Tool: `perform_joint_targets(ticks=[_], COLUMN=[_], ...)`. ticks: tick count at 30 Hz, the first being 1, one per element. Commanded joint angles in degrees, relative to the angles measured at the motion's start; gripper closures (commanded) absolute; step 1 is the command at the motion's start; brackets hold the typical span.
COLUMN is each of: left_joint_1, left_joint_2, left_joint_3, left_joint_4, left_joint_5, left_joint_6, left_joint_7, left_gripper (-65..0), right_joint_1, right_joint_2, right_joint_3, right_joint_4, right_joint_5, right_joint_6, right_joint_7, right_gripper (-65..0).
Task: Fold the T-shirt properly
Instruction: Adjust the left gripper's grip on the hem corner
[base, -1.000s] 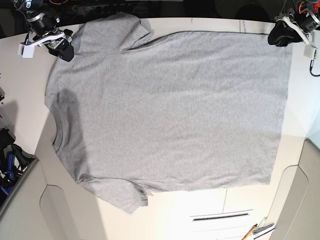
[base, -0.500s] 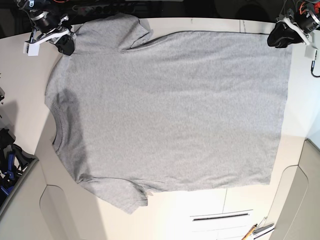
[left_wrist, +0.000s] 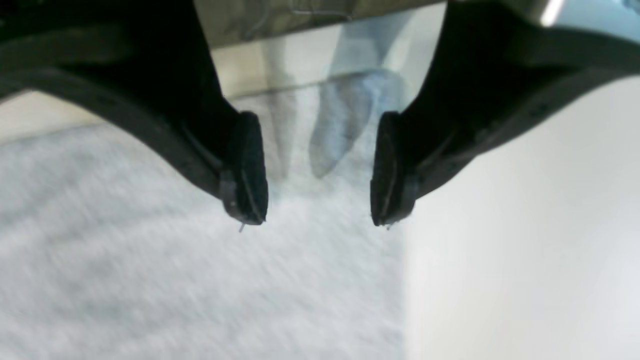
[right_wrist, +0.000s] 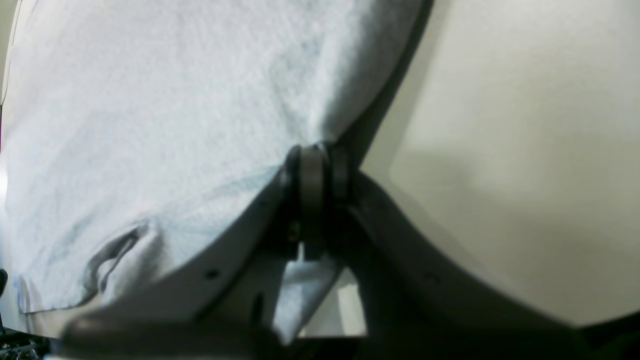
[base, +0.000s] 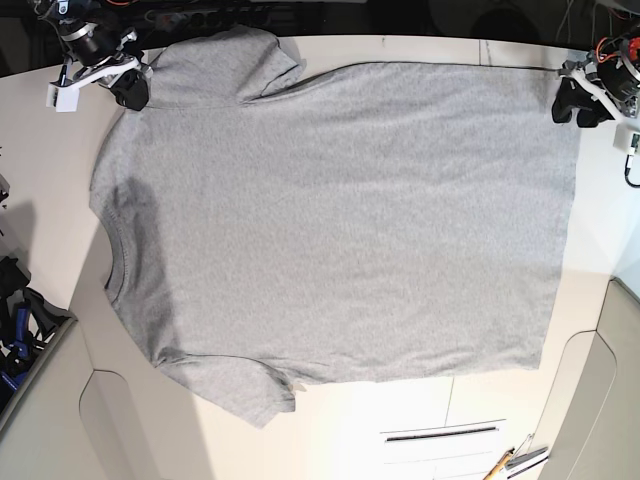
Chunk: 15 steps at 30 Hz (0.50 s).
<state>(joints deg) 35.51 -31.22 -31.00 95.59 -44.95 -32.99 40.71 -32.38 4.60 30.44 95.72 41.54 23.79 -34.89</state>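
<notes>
No fold is made yet: the T-shirt (base: 340, 220) lies flat (plain side up), the right gripper (right_wrist: 317, 172) pinches its far-left sleeve edge, and the left gripper (left_wrist: 317, 200) is open, holding nothing, over the far-right hem corner.

No lettering, label or number can be read anywhere (the T-shirt (base: 340, 215) shows only plain grey).

T-shirt (base: 340, 215): heather grey, plain, finely flecked (no lettering on the upturned side)
Table (base: 420, 415): pale cream, unpatterned
Left fingers (left_wrist: 245, 170): matte black
Right fingers (right_wrist: 312, 175): black, dull grey pads
Pencil (base: 497, 466): yellow-orange
</notes>
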Motion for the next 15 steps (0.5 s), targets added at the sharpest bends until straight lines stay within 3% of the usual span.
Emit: perform_joint_targets(ticks=[1,8,11,15], left_joint_1=[-0.26,-0.28,-0.26,-0.26], left_joint_2=[-1.05,-1.07,-1.20,-1.16], left_joint_3=[-1.66,-11.76,-14.99,-15.52], left_joint_4=[0.55,-3.96,-8.66,-15.50], left_joint_5=[-0.20,-2.05,-7.04,-15.41], left_joint_6=[0.46,0.44,0.00,-3.32], left_joint_7=[-1.14,-1.42,0.55,5.51], left_gripper=[-36.6,-36.6,-36.6,-36.6], right_joint_1=[-0.33,-0.33,-0.33,-0.33], right_joint_2=[0.28,0.28,0.28,0.28], right_joint_3=[0.17,0.17,0.17,0.17], right_joint_4=[0.74,0.74,0.74,0.74], right_joint_5=[0.00,0.00,0.02,0.02], right_joint_6=[0.24,0.24,0.24,0.24], right_joint_7=[0.59,0.59,0.59,0.59], right_gripper=[0.0,0.0,0.0,0.0])
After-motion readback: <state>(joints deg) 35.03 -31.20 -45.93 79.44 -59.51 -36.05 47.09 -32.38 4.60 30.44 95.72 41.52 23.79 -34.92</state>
